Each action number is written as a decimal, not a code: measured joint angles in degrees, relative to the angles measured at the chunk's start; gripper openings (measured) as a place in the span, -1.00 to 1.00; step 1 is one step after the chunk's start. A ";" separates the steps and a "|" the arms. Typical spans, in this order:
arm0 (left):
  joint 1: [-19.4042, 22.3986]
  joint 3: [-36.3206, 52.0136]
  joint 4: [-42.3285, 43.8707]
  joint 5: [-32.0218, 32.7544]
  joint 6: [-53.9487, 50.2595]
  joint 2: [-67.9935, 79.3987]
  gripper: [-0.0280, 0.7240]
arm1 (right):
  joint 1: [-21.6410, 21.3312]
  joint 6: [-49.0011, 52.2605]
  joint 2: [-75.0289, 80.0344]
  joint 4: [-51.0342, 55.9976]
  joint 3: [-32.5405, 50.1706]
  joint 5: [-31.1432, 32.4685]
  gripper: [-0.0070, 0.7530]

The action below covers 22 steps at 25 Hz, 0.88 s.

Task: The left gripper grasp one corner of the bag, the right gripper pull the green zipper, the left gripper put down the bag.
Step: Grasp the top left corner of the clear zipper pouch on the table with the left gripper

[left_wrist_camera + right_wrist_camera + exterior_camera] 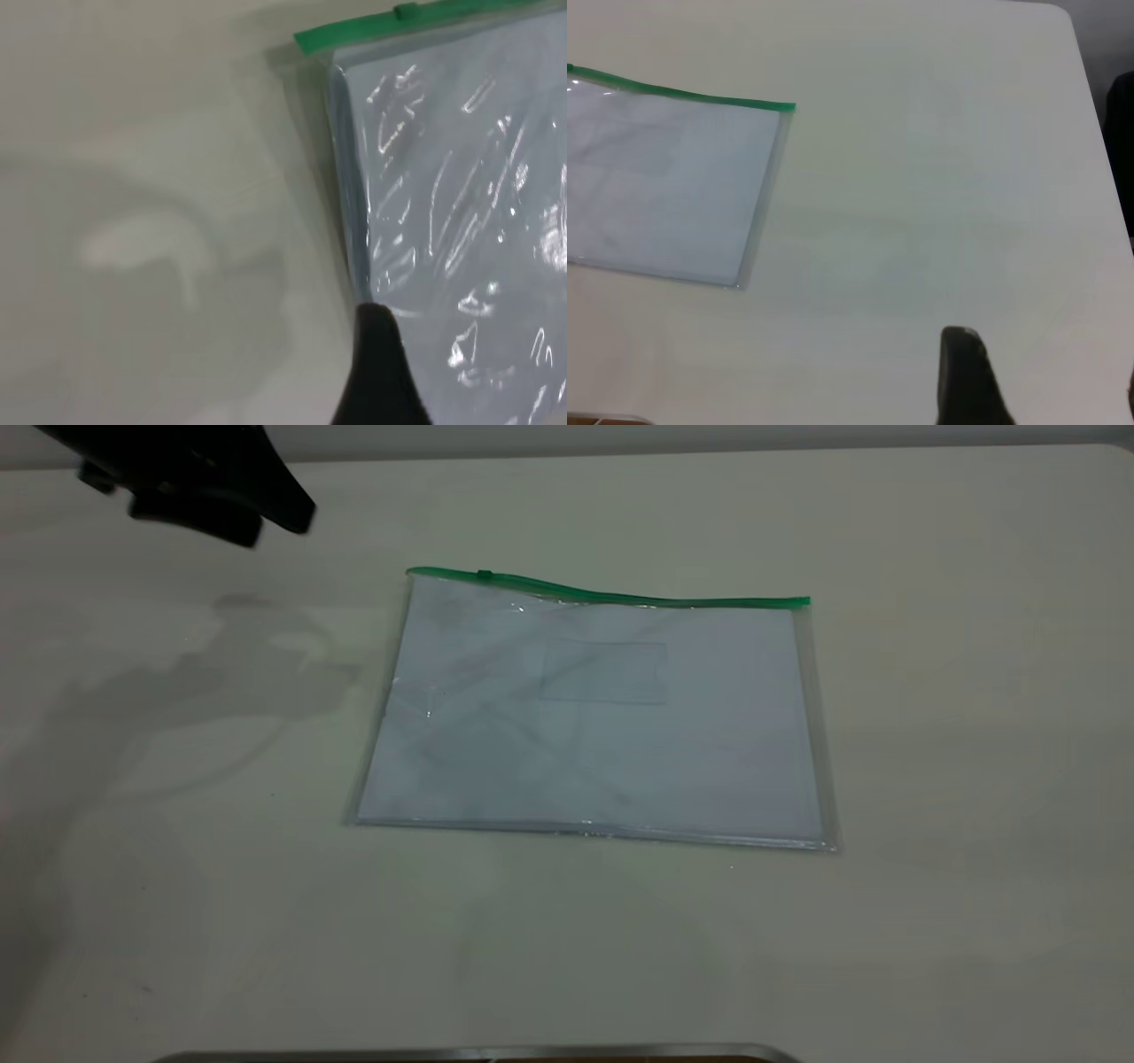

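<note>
From outside, the bag (pixel 589 717) is seen lying flat in the middle of the table (pixel 957 779), long side across, with the green zipper (pixel 611 593) along its far edge. The left gripper (pixel 208 500) is seen up high, off past the bag's left end.

In the left wrist view, one dark finger (pixel 381 372) is seen over the bag's short edge; the gripper is open.

In the right wrist view, the bag (pixel 664 177) is seen far off, so the left arm is judged nearer

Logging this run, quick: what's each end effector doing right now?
Left end effector: above the table, holding nothing; open.
Right end effector: above the table, holding nothing; part open.
</note>
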 joint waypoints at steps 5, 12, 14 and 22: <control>0.00 -4.45 -5.87 0.98 5.00 7.59 0.64 | 0.00 0.67 0.00 0.00 0.00 0.00 0.25; 0.00 -11.26 -12.40 3.62 9.90 16.01 0.64 | 0.00 1.81 0.00 0.00 0.00 -0.01 0.25; 0.00 -13.08 -13.66 4.05 10.95 17.84 0.64 | 0.00 1.86 0.00 0.00 0.00 -0.01 0.25; -1.69 -18.39 -14.60 5.14 11.90 22.80 0.64 | 0.00 2.03 0.00 -0.11 0.00 -0.06 0.25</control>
